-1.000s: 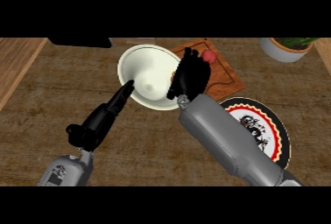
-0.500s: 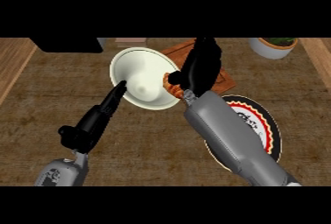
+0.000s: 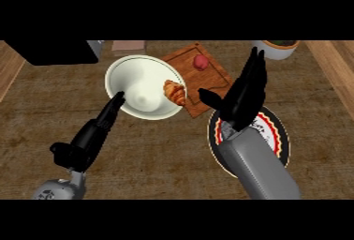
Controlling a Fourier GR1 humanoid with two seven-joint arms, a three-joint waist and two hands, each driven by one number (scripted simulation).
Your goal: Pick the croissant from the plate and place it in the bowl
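The wooden counter (image 3: 159,164) fills the view; the grey right forearm (image 3: 259,168) rises from the lower edge and covers much of a round plate (image 3: 278,133) with a black and red rim, which lies at the right; the white bowl (image 3: 138,75) stands left of centre, its right edge over a corner of a wooden cutting board (image 3: 211,77); a black block (image 3: 59,51) sits at the upper left; the right hand (image 3: 243,96) is spread wide, fingers straight and pointing away from the robot, thumb out to the left, holding nothing, above the gap between board and plate; the left hand (image 3: 90,138) is also open, its straight fingers stretched toward the bowl with the tips at its lower left rim; a white pot (image 3: 276,49) with green in it stands at the upper right; the croissant (image 3: 175,92) lies inside the bowl against its right wall, apart from both hands; a small red thing (image 3: 200,62) rests on the board.
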